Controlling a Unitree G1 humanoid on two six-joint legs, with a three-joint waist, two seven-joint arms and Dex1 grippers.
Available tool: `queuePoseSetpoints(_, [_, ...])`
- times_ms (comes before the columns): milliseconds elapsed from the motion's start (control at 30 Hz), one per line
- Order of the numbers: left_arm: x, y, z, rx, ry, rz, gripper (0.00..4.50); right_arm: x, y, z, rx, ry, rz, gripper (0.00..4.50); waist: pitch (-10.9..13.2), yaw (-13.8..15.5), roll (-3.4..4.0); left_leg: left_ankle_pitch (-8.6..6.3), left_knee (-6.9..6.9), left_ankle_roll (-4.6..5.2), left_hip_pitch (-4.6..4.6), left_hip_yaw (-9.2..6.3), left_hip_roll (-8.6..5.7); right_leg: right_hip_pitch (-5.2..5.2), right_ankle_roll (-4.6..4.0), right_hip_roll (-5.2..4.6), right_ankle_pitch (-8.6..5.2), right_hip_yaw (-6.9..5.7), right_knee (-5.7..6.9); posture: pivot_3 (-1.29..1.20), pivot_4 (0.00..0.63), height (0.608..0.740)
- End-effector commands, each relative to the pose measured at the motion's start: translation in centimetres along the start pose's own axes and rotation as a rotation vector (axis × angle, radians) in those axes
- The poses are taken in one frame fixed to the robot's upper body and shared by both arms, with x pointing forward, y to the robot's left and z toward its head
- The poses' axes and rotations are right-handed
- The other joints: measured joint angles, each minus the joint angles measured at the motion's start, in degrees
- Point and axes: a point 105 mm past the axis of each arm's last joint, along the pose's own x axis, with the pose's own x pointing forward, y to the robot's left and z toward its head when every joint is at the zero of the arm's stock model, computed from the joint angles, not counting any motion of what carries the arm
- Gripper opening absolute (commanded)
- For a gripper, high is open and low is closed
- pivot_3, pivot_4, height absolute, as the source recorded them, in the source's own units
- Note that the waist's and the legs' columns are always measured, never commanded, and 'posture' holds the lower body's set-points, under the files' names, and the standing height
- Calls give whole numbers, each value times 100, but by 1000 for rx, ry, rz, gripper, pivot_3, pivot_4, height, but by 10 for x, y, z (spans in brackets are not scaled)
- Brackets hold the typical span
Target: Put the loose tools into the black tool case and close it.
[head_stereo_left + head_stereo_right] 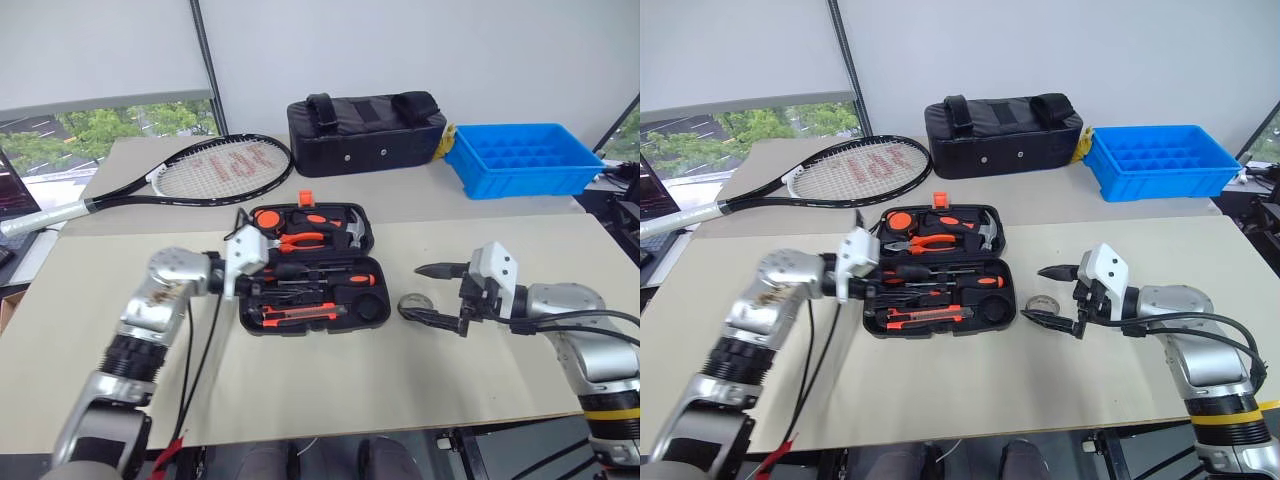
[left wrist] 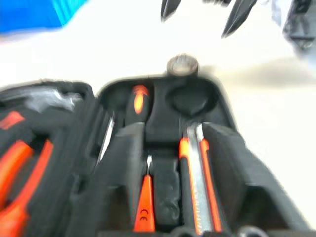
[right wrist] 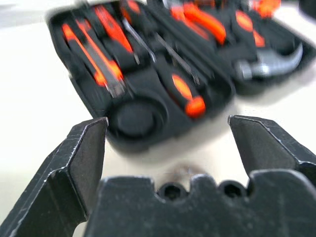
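- I see my right end effector (image 1: 1052,295) just right of the black tool case (image 1: 940,275), its fingers spread wide apart with nothing between them; the small tape roll (image 1: 1041,304) lies on the worktop (image 1: 970,385) between them and the case
- My left end effector (image 1: 252,255) hangs over the case's left edge; its fingers are partly open
- The case lies open mid-worktop; the utility knife (image 1: 928,318) and screwdrivers (image 1: 940,270) sit in the near half
- Beyond: a tennis racket (image 1: 180,175), a black bag (image 1: 365,130), a blue tray (image 1: 525,158)
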Motion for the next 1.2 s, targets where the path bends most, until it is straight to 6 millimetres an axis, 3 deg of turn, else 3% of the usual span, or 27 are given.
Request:
queuePoseSetpoints(33, [-14, -16, 25, 3, -29, -69, 4086, 1, 2, -6, -37, 93, 21, 4500, 2, 1, 0, -1, 0, 1, 0, 0, -2, 0, 4, -1, -3, 1, -4, 0, 150, 740])
queuePoseSetpoints(100, [-22, -26, 24, 11, 28, -102, 4412, 2, 3, -10, -41, 135, 47, 4500, 7, 5, 1, -3, 0, 3, -1, 0, -2, 1, 6, -1, -4, 1, -11, 0, 150, 740])
queuePoseSetpoints(333, [-32, -40, 28, 15, 87, -111, 4412, 9, 3, -20, -49, 226, 94, 4500, 25, 23, 2, -2, -4, 2, -1, -1, -2, 1, 6, -1, -6, 0, -25, 0, 150, 740])
queuePoseSetpoints(433, [-32, -44, 32, 21, 75, -115, 4500, 13, -4, -28, -52, 271, 77, 3847, 28, 41, 1, -1, -4, -1, 0, 0, -1, 1, 6, 0, -6, 0, -23, 0, 150, 740])
queuePoseSetpoints(800, [-33, -48, 33, 26, 85, -93, 4500, 14, -14, -26, -91, 283, 70, 68, 31, 41, 2, 8, -4, -16, -1, 3, -2, 1, 5, 2, -7, 1, -24, 0, 150, 740])
queuePoseSetpoints(867, [-34, -49, 34, 28, 87, -89, 4500, 10, -15, -11, -139, 268, 72, 68, 35, 41, 5, 8, -4, -16, -1, 2, -2, 1, 5, 2, -7, 1, -25, 0, 150, 740])
queuePoseSetpoints(1000, [-34, -52, 38, 25, 76, -86, 4500, 20, -6, 38, -187, 137, 127, 68, 59, -4, 11, 8, -4, -16, -2, 3, -1, -4, 5, 2, -7, 3, -20, 0, 150, 740])
queuePoseSetpoints(1100, [-32, -54, 38, 21, 75, -92, 4500, 33, 11, 44, -196, 122, 214, 68, 60, -9, 10, 8, -6, -16, 1, 0, 0, -6, 2, 4, -8, 4, -9, 0, 150, 740])
queuePoseSetpoints(1200, [-31, -54, 39, 21, 76, -87, 4500, 46, 13, 41, -225, 136, 228, 68, 61, 5, 9, 7, -5, -15, 5, -2, -1, 0, 0, 4, -9, 2, -9, 0, 150, 740])
